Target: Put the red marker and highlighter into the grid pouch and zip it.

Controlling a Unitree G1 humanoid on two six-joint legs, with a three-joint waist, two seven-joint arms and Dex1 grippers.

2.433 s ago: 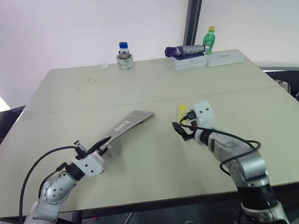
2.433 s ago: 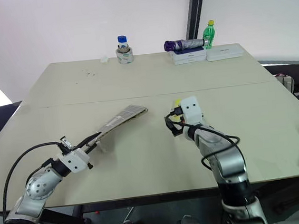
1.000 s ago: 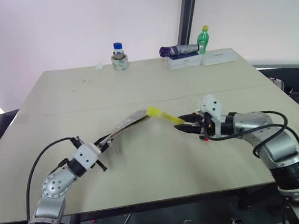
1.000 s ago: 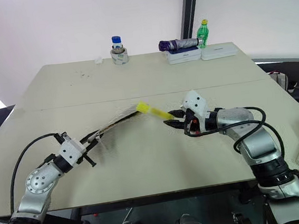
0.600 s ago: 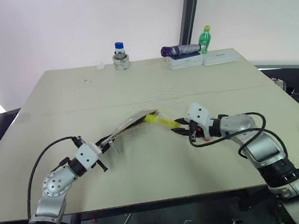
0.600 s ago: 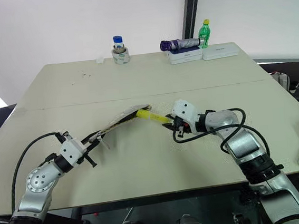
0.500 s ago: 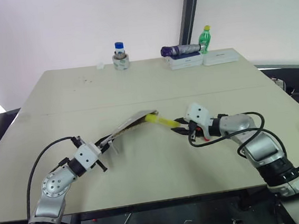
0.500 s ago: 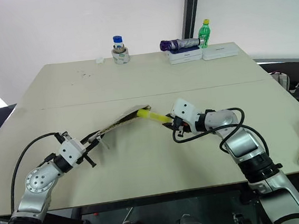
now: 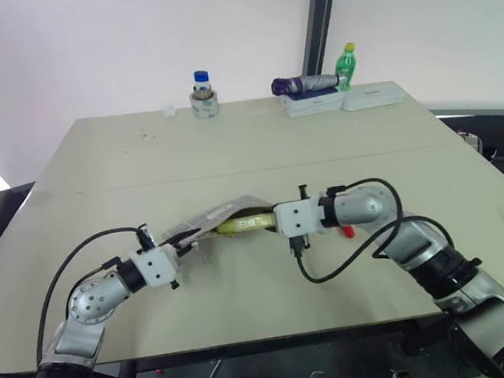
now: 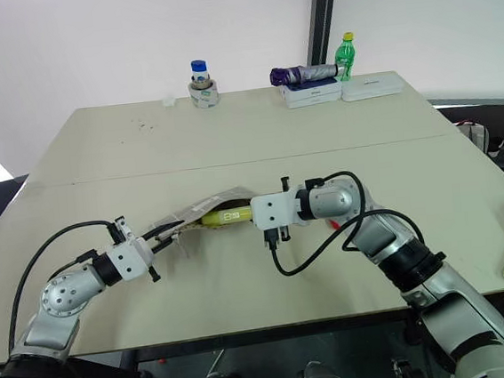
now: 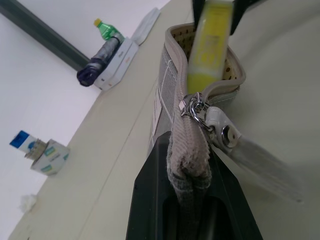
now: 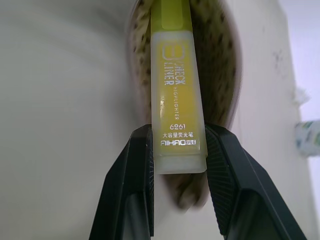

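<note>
Right wrist view makes the reason for the grip plain: the right gripper (image 12: 179, 150) pinches the stubby yellow highlighter (image 12: 176, 75) by its tail end, so the capped front can slide lengthwise into the open mouth of the flat grey grid-lined fabric pouch (image 12: 220, 65). From the head views, the highlighter already sits partway inside the pouch opening, near the middle of the pale table (image 9: 257, 144).

Over on the other side, the left gripper (image 11: 192, 200) is pressed together on the pouch's fabric end beside the zipper pull (image 11: 197, 107), lifting that end off the table, I reckon to hold the mouth gaping and steady. A small red tip, probably the black-barrelled red marker (image 9: 347, 231), peeks from behind the right forearm on the table, not yet in the pouch.
</note>
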